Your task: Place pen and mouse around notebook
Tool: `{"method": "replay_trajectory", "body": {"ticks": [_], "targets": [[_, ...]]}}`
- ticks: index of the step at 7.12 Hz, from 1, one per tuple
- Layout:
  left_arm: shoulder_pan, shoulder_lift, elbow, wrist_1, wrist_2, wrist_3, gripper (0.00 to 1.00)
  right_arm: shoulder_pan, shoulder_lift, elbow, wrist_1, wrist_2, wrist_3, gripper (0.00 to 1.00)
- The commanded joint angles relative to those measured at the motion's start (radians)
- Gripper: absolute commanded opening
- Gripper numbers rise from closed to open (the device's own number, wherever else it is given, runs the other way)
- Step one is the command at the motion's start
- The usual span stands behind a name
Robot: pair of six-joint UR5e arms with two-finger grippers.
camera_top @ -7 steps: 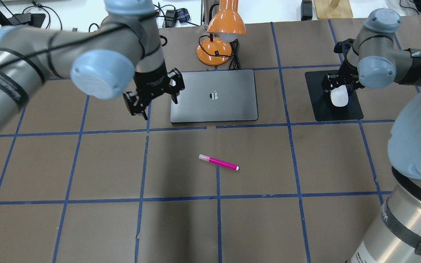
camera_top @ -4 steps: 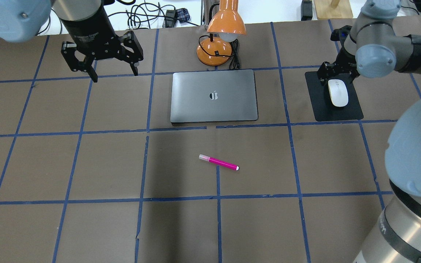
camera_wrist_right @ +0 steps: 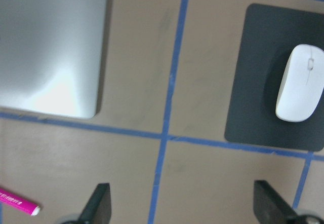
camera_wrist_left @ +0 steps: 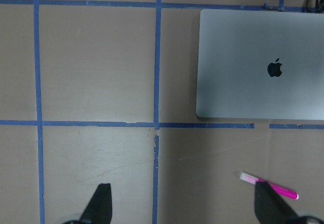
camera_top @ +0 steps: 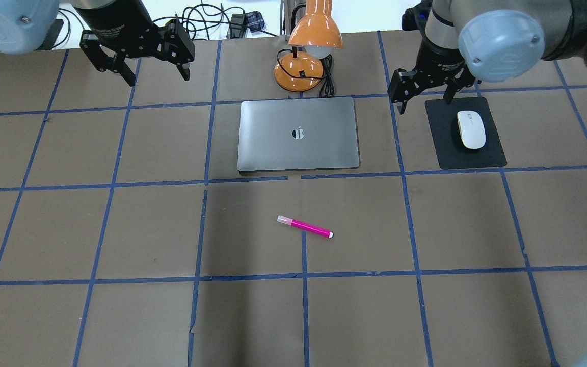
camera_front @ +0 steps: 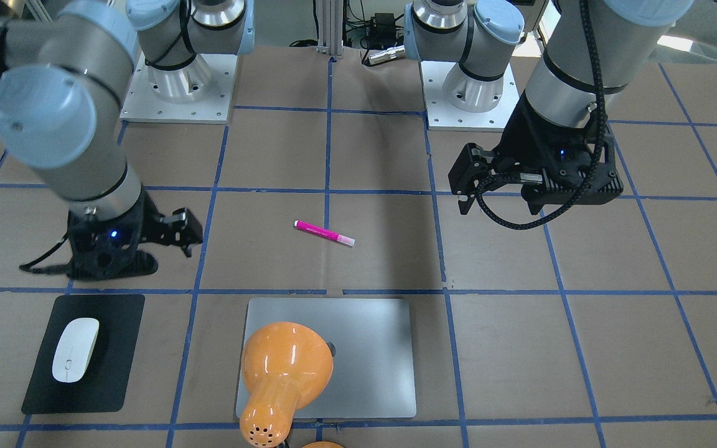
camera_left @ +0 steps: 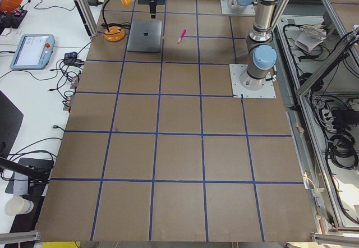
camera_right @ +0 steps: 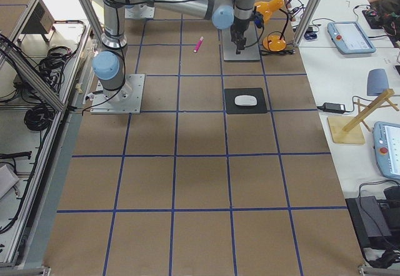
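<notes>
Here we see the pen [camera_top: 304, 227] lying flat on the robot's side of the notebook [camera_top: 298, 133], well apart from it. To the notebook's right the mouse [camera_top: 471, 129] rests on a black mat [camera_top: 446, 155]. The right gripper [camera_top: 424, 103] hangs by the notebook's near right corner, jaws spread and holding nothing. The left gripper [camera_top: 158, 77] hangs off the notebook's near left corner, jaws likewise spread and bare. An orange lamp [camera_top: 298, 72] stands just beyond the notebook's far edge.
</notes>
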Motion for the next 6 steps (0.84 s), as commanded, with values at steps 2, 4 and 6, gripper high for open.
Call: {"method": "replay_trajectory", "body": {"ticks": [2,4,6], "targets": [[-0.001,0.006,-0.008,0.001,0.008,-0.003,1.0,0.034,-0.172,-0.008,0.163,0.01,0.034,1.0],[-0.001,0.008,-0.008,-0.005,0.011,-0.008,1.0,-0.005,-0.132,-0.028,0.16,0.034,0.031,1.0],[-0.003,0.014,-0.01,-0.01,0.014,-0.008,1.0,-0.005,-0.109,-0.034,0.146,0.015,0.034,1.0]]}}
